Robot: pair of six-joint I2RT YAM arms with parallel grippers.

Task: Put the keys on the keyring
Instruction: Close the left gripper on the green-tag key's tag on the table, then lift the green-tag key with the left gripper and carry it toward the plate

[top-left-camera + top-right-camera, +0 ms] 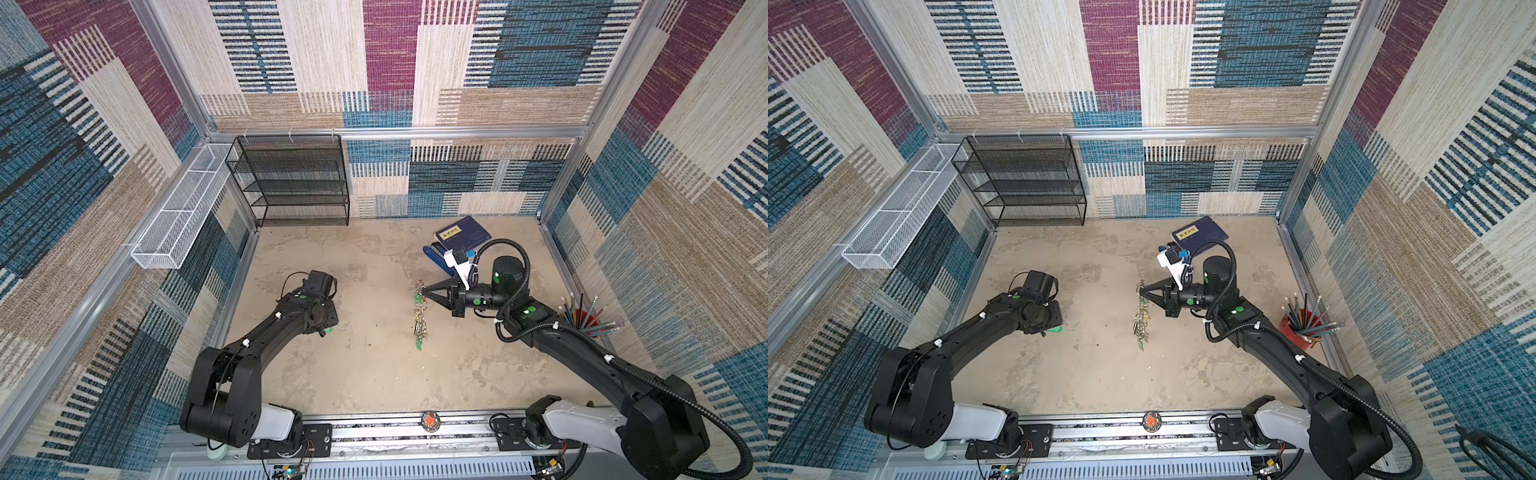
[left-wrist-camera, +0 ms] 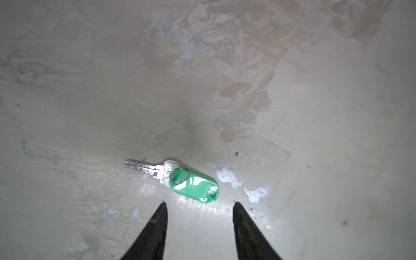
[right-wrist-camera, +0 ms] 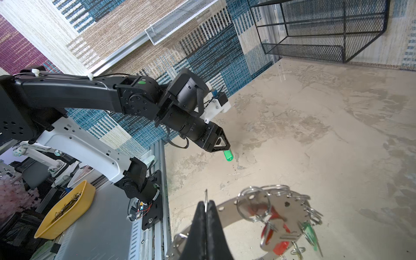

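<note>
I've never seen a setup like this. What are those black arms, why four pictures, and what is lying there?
These are two black robot arms, each ending in a two-fingered gripper. Two pictures look down on the whole scene from above; the other two come from a camera on each wrist. The right gripper is shut on a flat grey metal keyring disc rimmed with small rings and coloured tags, holding it on edge. The left gripper is open, and just ahead of its fingertips a small silver key with a green plastic tag lies on the beige table. Elsewhere on the table are a dark blue book and a red cup of pencils.
</note>
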